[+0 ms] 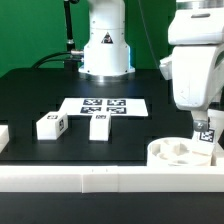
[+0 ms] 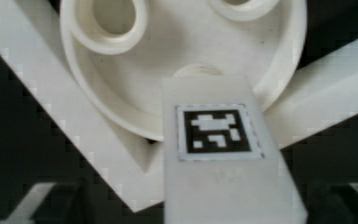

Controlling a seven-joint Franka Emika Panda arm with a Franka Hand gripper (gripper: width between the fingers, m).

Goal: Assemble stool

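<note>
Your pincer (image 1: 204, 122) is closing on one leg (image 1: 207, 136). The leg stands up, its long side pointing down at the round seat (image 1: 172, 153), near right on the tabletop (image 1: 40, 95). A socket (image 2: 197, 82) looks to be just under its tip.

White marker board (image 1: 103, 104) on black table (image 1: 30, 95)

No words, numbers or brand names are showing legibly in either view. Only black-and-white square marker tags are appearing: several on the marker board (image 1: 103, 105), two on the left loose leg (image 1: 50, 125), one on the middle loose leg (image 1: 99, 125), and one on the third leg (image 2: 217, 165). Their patterns are not reading as characters.
</note>
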